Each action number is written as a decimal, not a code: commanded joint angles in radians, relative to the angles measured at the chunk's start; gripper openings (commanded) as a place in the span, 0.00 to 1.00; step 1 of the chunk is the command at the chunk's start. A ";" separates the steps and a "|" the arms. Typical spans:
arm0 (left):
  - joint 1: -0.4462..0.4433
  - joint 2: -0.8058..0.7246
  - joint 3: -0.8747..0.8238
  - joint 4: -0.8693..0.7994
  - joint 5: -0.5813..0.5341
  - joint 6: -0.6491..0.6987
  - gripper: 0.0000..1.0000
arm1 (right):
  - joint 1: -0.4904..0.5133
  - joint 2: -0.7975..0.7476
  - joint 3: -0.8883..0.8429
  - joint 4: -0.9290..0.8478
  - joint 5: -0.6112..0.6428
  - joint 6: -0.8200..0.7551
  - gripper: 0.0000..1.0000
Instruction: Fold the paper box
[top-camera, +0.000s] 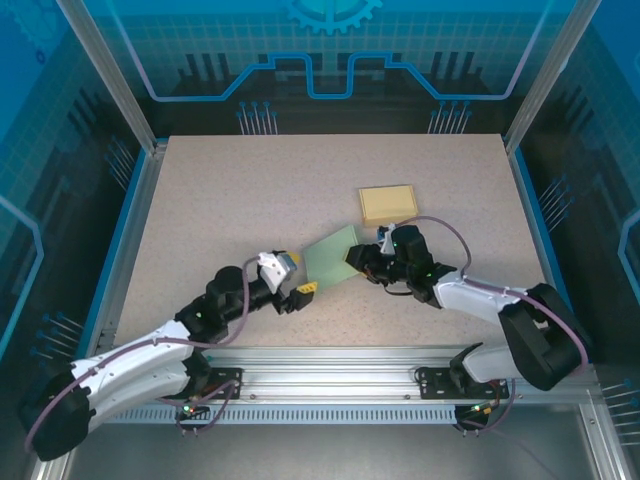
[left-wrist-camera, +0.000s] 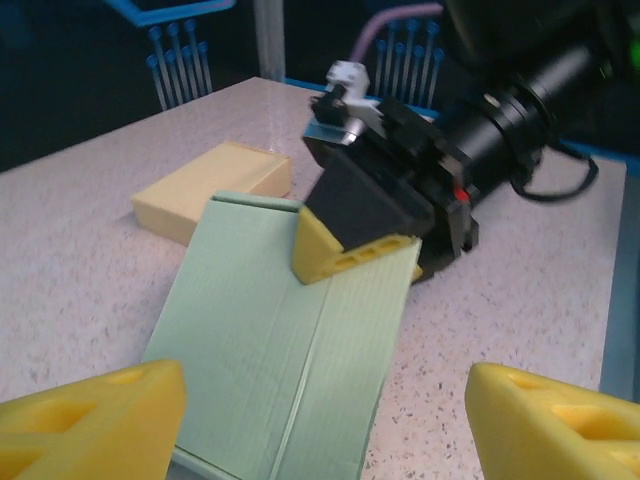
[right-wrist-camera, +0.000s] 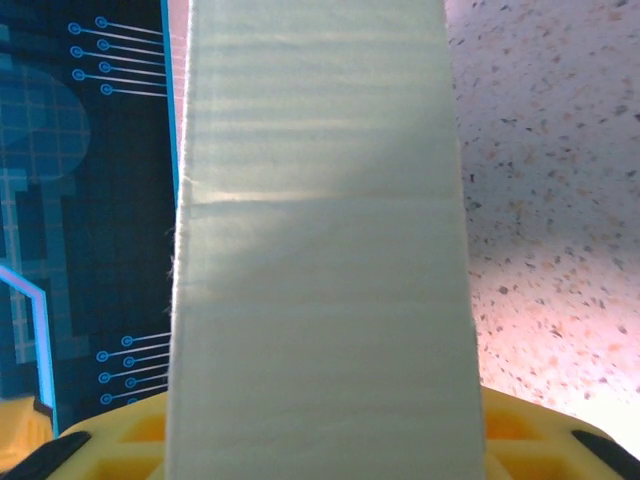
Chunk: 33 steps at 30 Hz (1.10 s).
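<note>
The paper box (top-camera: 330, 258) is a pale-green creased box held up off the table between my two grippers. My right gripper (top-camera: 362, 258) is shut on its far right end; in the left wrist view one yellow finger (left-wrist-camera: 345, 245) presses on top of the box (left-wrist-camera: 290, 340). In the right wrist view the box (right-wrist-camera: 315, 250) runs out from between the yellow pads (right-wrist-camera: 540, 435). My left gripper (top-camera: 297, 277) stands open at the box's near left end, its fingertips (left-wrist-camera: 100, 410) spread wide on either side of the box's edge without touching it.
A pale yellow box (top-camera: 388, 203) lies flat just behind the green box, also seen as a yellow box (left-wrist-camera: 215, 185) in the left wrist view. Aluminium frame posts and blue panels wall the table. Bare speckled tabletop (top-camera: 230, 190) spreads to the left and back.
</note>
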 joint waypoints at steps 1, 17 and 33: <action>-0.083 0.056 0.004 0.045 -0.098 0.327 0.76 | 0.000 -0.044 0.015 -0.124 0.042 0.016 0.29; -0.208 0.642 0.136 0.403 -0.431 0.525 0.83 | 0.006 -0.143 0.001 -0.181 0.086 0.061 0.26; -0.241 0.874 0.216 0.617 -0.676 0.604 0.73 | 0.011 -0.147 -0.003 -0.191 0.090 0.074 0.31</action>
